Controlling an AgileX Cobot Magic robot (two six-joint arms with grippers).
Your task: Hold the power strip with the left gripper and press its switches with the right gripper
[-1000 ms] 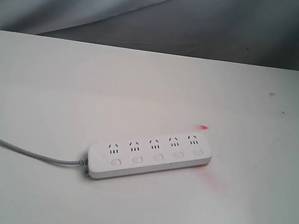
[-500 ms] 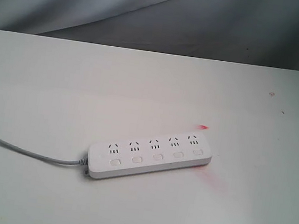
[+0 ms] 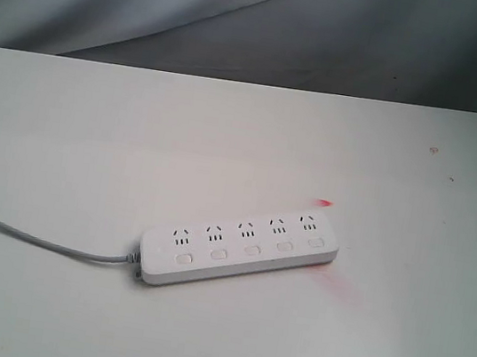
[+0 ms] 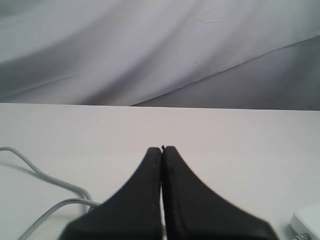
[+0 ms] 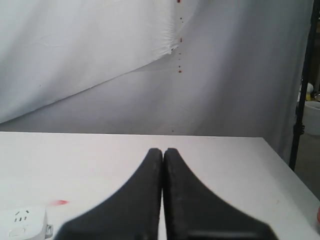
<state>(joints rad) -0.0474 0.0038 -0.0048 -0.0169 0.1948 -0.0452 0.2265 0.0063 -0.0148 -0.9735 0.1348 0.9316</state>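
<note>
White desk (image 3: 65, 135): nothing has shifted in the last second. The long white plastic power strip (image 3: 237, 248) lies unheld near the front middle, grey cord (image 3: 32, 239) trailing left. Your black tapered left tool (image 4: 162, 150) and right tool (image 5: 163, 151) are both clenched empty, clear of it. Small white switches (image 3: 218, 254) untouched; approach not begun.

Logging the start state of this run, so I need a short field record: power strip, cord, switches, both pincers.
power strip: flat on the white table, nothing touching it
cord: grey, leaves the strip's left end in the exterior view
switches: five in a row, one beside each socket set
left pincer: shut, empty, off the strip
right pincer: shut, empty, off the strip
red mark: on the table near the strip's right end
</note>
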